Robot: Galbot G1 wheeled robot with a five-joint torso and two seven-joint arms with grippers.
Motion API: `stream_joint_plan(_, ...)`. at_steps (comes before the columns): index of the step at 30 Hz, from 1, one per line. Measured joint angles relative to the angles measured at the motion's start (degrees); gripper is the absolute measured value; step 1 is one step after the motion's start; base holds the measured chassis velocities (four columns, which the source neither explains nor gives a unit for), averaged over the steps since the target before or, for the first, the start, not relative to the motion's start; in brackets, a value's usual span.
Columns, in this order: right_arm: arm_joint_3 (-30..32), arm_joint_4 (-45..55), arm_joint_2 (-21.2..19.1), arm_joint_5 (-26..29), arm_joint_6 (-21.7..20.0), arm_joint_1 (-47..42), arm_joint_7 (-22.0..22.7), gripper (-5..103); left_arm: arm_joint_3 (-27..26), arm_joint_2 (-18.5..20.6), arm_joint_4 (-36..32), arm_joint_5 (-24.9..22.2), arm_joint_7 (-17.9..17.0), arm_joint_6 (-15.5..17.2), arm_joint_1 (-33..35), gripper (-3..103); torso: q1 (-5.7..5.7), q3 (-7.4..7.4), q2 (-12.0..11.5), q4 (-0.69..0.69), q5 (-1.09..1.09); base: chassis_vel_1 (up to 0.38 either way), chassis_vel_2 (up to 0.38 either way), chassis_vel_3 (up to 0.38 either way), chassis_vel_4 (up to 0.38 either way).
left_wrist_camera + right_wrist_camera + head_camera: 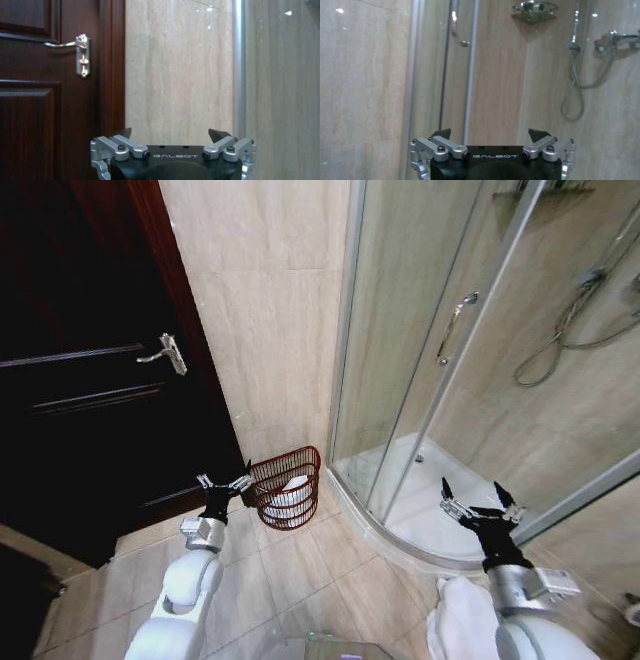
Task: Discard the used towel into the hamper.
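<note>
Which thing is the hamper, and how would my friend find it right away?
Find the dark wooden door and the glass shower stall; between them runs a strip of beige tiled wall. On the floor at its foot stands the hamper. It is a small round reddish openwork basket with something white inside, the only red thing there.

**Even indoor light, dark door side, mild wide-angle bend**

You get soft, even light across the beige wall and floor tiles, with no hard shadows. In the head view the door (90,380) at the left of the frame is nearly black and loses its panel detail, while the shower glass (440,340) at the upper right carries pale reflections. Straight lines lean and bow toward the edges of that view. In both wrist views you see small bright specks of glare on the tiles near the top, and the wall behind looks slightly soft
</note>
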Motion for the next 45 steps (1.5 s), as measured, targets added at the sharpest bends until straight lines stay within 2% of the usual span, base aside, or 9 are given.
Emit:
stream_joint_plan(6,0.2,0.4,0.7,0.1,-1.3,0.6,0.6,100,0.9,0.5,0.0,-0.3,0.2,0.6,-1.0,100,0.00,0.00,0.0,0.00,0.00,-0.051,-0.121,0.057,0.113)
stream_joint_plan(15,0.2,0.6,1.1,0.9,0.2,-0.9,0.6,100,1.7,0.2,-0.7,0.6,0.2,1.7,-1.4,100,0.00,0.00,0.0,0.00,0.00,-0.045,-0.096,0.043,0.099)
stream_joint_plan(22,1.1,-1.0,1.2,1.4,3.8,-1.2,0.3,100,3.2,-0.8,-1.4,0.1,0.3,1.4,-0.1,100,0.00,0.00,0.0,0.00,0.01,-0.033,-0.086,0.027,0.084)
stream_joint_plan(25,1.2,-1.0,1.1,1.6,4.0,-1.2,0.4,100,3.2,-0.5,-1.6,0.5,0.3,1.4,0.1,100,-0.01,0.00,0.0,0.01,0.00,0.000,0.000,0.000,0.000)
stream_joint_plan(28,1.1,-0.6,1.2,1.7,4.0,-1.4,0.4,100,2.3,-0.2,-1.6,2.6,1.0,-0.1,-0.2,100,0.00,0.00,0.0,0.00,0.00,0.000,0.000,0.000,0.000)
stream_joint_plan(31,0.9,-0.4,1.5,1.5,4.0,-1.8,0.3,100,2.1,-0.5,-2.1,2.4,1.3,-0.7,-0.1,100,0.00,0.00,0.0,0.00,0.00,0.000,0.000,0.000,0.000)
stream_joint_plan(38,-0.2,0.8,3.5,-0.3,2.9,-2.2,-0.6,100,1.3,0.7,-3.4,1.1,1.7,1.5,-0.3,100,0.00,0.00,0.0,0.01,0.00,0.000,0.000,0.000,0.000)
stream_joint_plan(45,-0.2,0.8,3.4,-0.4,3.2,-2.4,-0.7,100,2.8,0.8,-5.2,1.2,0.9,3.4,-1.2,100,0.00,0.00,0.0,0.00,0.00,0.000,0.000,0.000,0.000)
